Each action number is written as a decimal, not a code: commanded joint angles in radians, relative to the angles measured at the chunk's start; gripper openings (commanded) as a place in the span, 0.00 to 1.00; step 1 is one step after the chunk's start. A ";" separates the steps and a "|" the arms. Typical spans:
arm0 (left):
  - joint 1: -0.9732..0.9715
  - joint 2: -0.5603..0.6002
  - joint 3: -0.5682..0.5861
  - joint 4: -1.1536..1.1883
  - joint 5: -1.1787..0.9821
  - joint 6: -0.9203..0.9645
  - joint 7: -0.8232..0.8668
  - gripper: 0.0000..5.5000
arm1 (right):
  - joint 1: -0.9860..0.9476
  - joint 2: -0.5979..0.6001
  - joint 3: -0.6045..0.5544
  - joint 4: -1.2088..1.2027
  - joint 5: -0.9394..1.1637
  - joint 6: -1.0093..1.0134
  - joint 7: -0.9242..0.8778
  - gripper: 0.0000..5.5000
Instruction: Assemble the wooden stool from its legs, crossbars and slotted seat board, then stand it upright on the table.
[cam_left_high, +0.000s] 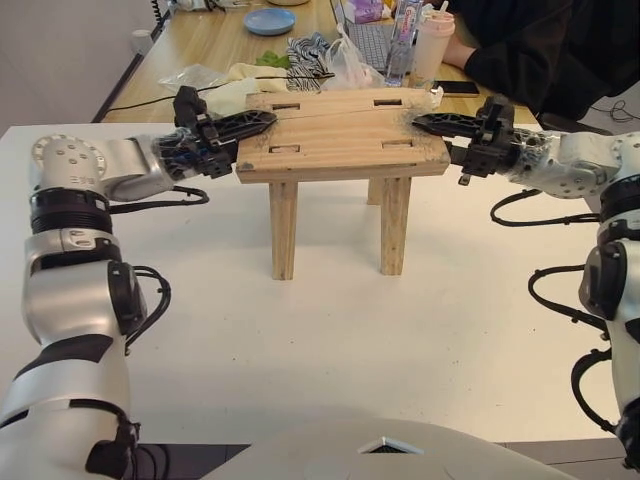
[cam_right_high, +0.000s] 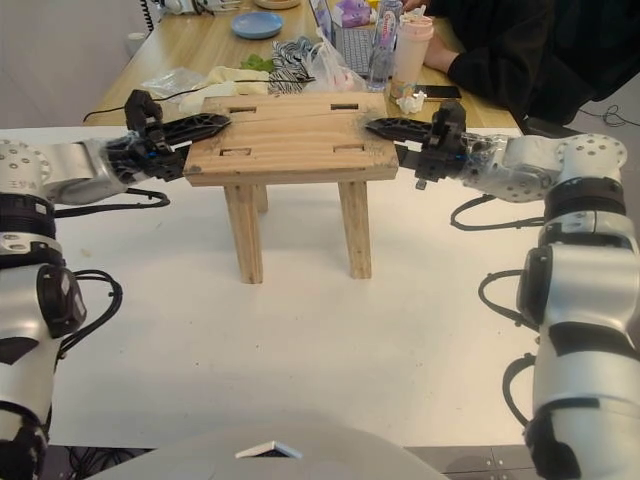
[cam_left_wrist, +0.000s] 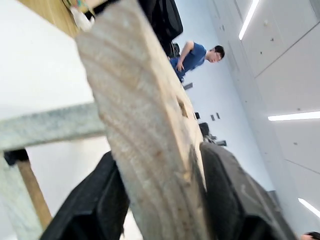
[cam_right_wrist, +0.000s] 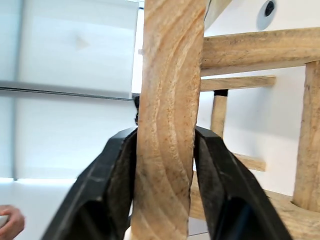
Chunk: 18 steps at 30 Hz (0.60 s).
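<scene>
Wooden stool (cam_left_high: 340, 166) upright at centre of white tabletop (cam_left_high: 330, 340), left end effector (cam_left_high: 262, 124) clamped on seat board (cam_left_high: 335, 130) at nine o'clock edge, right end effector (cam_left_high: 424, 124) clamped at three o'clock, blue plate (cam_left_high: 269, 21) and bottle (cam_left_high: 432, 45) beyond at twelve.

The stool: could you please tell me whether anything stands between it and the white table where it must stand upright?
Nothing visible does. The stool is upright with its legs down on the white table, no object under them. The left gripper and right gripper clamp opposite ends of the seat board.
</scene>
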 joint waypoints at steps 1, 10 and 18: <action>0.185 -0.079 -0.024 -0.076 0.176 -0.133 0.102 0.53 | 0.116 0.082 -0.037 -0.022 -0.171 -0.005 -0.080 0.47; 0.389 -0.209 0.349 -0.441 0.208 -0.788 0.160 0.53 | 0.385 0.239 -0.502 -0.411 0.043 -0.314 -0.133 0.53; 0.321 -0.216 0.244 -0.311 0.310 -0.713 0.212 0.53 | 0.520 0.469 -0.564 -0.729 0.157 -0.457 -0.323 0.53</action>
